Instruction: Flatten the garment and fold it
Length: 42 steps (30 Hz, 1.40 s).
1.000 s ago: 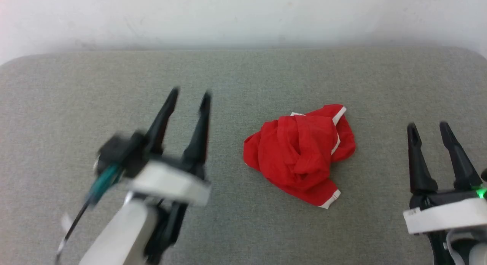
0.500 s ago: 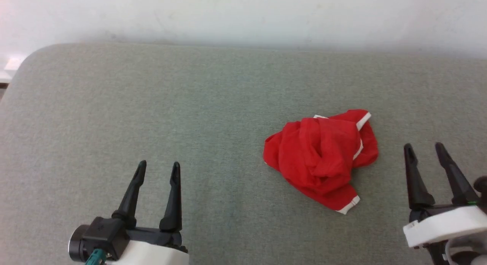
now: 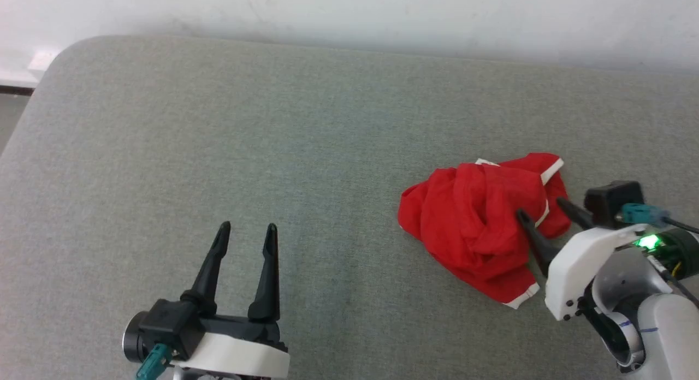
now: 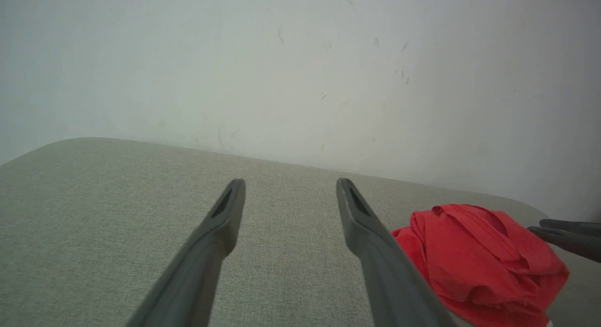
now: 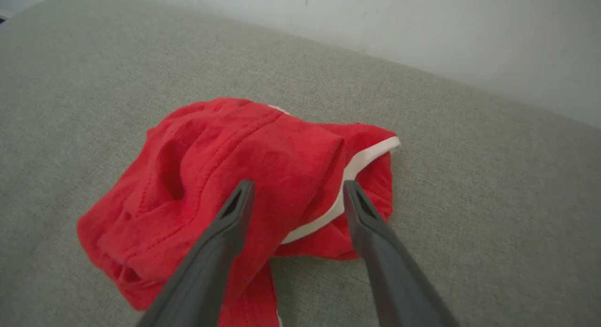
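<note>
The red shorts (image 3: 480,221) lie crumpled in a heap on the grey cushion, white trim showing along some edges; no print is visible. My right gripper (image 3: 540,208) is open and reaches from the right over the heap's right side, its fingers straddling a white-edged fold (image 5: 328,209) without closing on it. In the right wrist view the shorts (image 5: 244,176) lie just under and ahead of the two fingertips. My left gripper (image 3: 247,231) stands open at the lower left, well apart from the cloth. The left wrist view has the shorts (image 4: 474,261) at the right.
The grey fabric surface (image 3: 218,150) spreads wide to the left and behind the heap. A white wall (image 3: 349,14) runs along its far edge. The cushion's rounded left corner (image 3: 49,58) meets a strip of floor beyond.
My right gripper has swung left and turned onto the right side of the heap. The head camera has shifted, so the shorts sit further right in the picture. The left gripper has come lower.
</note>
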Motion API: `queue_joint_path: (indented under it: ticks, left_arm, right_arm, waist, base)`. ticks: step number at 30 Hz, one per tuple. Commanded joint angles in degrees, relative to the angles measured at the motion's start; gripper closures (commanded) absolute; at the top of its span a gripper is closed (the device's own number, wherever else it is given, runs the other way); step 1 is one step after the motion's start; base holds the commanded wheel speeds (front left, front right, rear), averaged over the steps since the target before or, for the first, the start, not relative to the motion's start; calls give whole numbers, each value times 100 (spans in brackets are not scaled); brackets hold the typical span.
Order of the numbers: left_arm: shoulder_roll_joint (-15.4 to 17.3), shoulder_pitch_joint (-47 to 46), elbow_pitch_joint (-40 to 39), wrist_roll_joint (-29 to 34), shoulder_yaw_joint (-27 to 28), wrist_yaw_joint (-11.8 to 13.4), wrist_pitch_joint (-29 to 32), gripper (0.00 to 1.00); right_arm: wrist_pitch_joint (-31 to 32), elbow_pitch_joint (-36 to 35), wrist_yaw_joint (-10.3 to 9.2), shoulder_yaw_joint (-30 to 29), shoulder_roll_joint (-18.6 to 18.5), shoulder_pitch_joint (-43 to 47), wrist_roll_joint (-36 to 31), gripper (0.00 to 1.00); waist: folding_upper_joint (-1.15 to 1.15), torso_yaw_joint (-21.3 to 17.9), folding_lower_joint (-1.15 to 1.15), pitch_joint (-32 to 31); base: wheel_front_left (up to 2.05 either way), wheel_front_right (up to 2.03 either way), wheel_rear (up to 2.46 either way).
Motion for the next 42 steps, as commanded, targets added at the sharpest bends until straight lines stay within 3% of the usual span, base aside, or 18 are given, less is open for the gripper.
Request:
queue_joint_path:
  ticks: [1, 8, 9, 10, 11, 18, 24, 30, 37, 38, 39, 40, 42]
  left_arm:
    - [-41, -81, 31, 52, 26, -42, -27, 0]
    - [-272, -78, 196, 147, 119, -236, -27, 0]
    - [-299, -74, 214, 159, 137, -260, -27, 0]
    - [-326, -68, 231, 170, 156, -282, -27, 0]
    - [-352, -60, 250, 180, 174, -305, -27, 0]
    - [-458, 51, 407, 228, 307, -444, -27, 0]
    - [-429, 175, 459, 242, 448, -496, -27, 0]
    - [-410, 257, 490, 226, 486, -539, -27, 0]
    - [-403, 192, 550, 215, 443, -585, -25, 0]
    - [-397, 179, 557, 210, 444, -588, -25, 0]
    - [-388, 167, 561, 208, 445, -588, -20, 0]
    - [-380, 154, 565, 207, 447, -585, -15, 0]
    - [-363, 133, 569, 201, 458, -576, -5, 0]
  right_arm:
    - [77, 70, -9, 93, -59, -101, 21, 0]
    - [215, 613, -9, 660, -383, -254, 151, 0]
    - [186, 667, -9, 721, -398, -278, 171, 41]
    - [142, 717, -9, 741, -394, -304, 187, 74]
    - [87, 751, -9, 776, -410, -329, 171, 100]
    - [-367, 681, -9, 677, -409, -604, 197, 100]
    - [-489, 143, -9, -176, -533, -604, 185, 100]
    - [-355, -410, -9, -1502, -309, 484, 23, 100]
    - [-326, -37, -9, -2285, 219, 1844, -300, 100]
    - [-299, 56, -9, -2298, 288, 1930, -344, 92]
    - [-269, 125, -9, -2288, 337, 1985, -395, 60]
    - [-256, 154, -9, -2272, 379, 1998, -422, 0]
    - [-300, 102, -9, -2241, 472, 1899, -389, 0]
  waist:
    - [0, 94, -1, 53]
    - [0, 270, -1, 83]
    - [0, 281, -1, 78]
    - [0, 287, -1, 70]
    - [0, 290, -1, 59]
    - [0, 103, -1, -149]
    - [0, -198, -1, -327]
    - [0, -424, -1, -285]
    - [0, -509, -1, -137]
    - [0, -518, -1, -126]
    - [0, -527, -1, -113]
    - [0, -534, -1, -107]
    - [0, -552, -1, -102]
  base:
    - [0, 0, 0]
    - [0, 0, 0]
    - [0, 0, 0]
    - [0, 0, 0]
    - [0, 0, 0]
    - [0, 0, 0]
    - [0, 0, 0]
    - [0, 0, 0]
    - [0, 0, 0]
    - [0, 0, 0]
    - [0, 0, 0]
    - [0, 0, 0]
    - [0, 0, 0]
